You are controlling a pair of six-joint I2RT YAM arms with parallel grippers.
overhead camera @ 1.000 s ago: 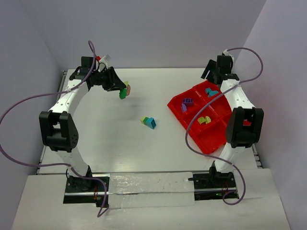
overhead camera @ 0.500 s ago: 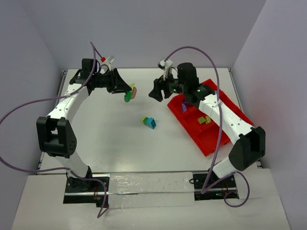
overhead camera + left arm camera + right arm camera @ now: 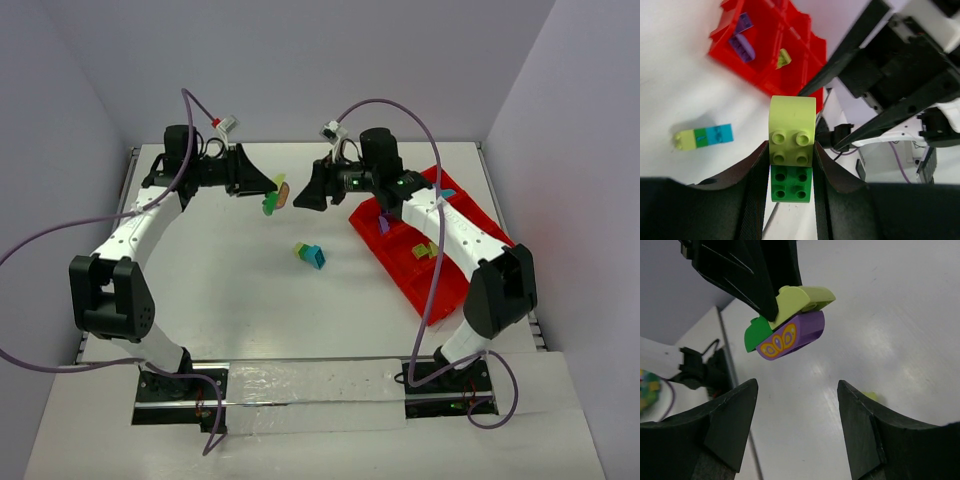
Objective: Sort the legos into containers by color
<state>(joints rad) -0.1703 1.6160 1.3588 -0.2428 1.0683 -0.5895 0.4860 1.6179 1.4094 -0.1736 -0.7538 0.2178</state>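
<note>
My left gripper (image 3: 270,192) is shut on a small stack of legos (image 3: 273,200) held above the table at the back. The left wrist view shows a pale yellow brick (image 3: 792,131) over a green brick (image 3: 791,184) pinched between the jaws. From the right wrist view, a purple brick with a butterfly print (image 3: 790,337) forms the stack's underside. My right gripper (image 3: 306,197) is open, facing the stack from the right, a little apart from it. A yellow, green and teal stack (image 3: 310,255) lies mid-table. The red tray (image 3: 440,290) of containers sits at the right.
Inside the tray lie purple bricks (image 3: 742,47), a pale yellow piece (image 3: 784,58) and a teal one (image 3: 445,193). The right arm reaches across the tray's back corner. Cables loop above both arms. White walls stand behind and on both sides of the table.
The right arm has swung left from over the tray to face the left gripper's stack. The left gripper has carried the stack slightly rightward.
</note>
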